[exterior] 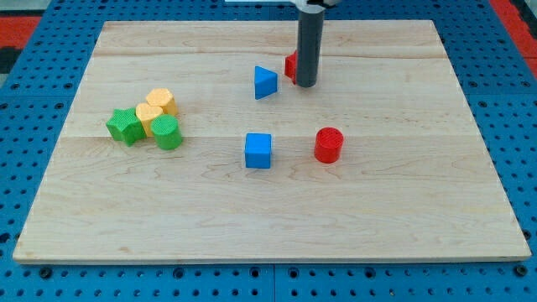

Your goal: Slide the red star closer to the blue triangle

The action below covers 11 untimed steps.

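The blue triangle [265,82] sits on the wooden board [403,210] above the middle. The red star [290,65] lies just to its right, mostly hidden behind my rod; only its left edge shows. A small gap separates star and triangle. My tip [306,85] rests on the board right in front of the star, at the triangle's right.
A blue cube [258,150] and a red cylinder [329,144] lie below the middle. At the left a cluster holds a green star [125,126], a green cylinder [167,132] and two yellow blocks [155,107]. Blue pegboard surrounds the board.
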{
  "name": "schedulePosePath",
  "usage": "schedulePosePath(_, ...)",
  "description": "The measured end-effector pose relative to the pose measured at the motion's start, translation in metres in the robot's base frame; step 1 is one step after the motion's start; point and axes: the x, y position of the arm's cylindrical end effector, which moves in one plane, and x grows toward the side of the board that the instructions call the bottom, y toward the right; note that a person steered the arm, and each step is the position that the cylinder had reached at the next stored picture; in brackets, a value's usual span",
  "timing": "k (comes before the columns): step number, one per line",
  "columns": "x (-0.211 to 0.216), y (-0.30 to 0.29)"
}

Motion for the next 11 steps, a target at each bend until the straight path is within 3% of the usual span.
schedulePosePath(1,-0.001,0.049)
schedulePosePath(2,-0.027,0.049)
schedulePosePath(4,-0.059,-0.004)
schedulePosePath(10,-0.06,-0.059)
schedulePosePath(11,-0.061,0.011)
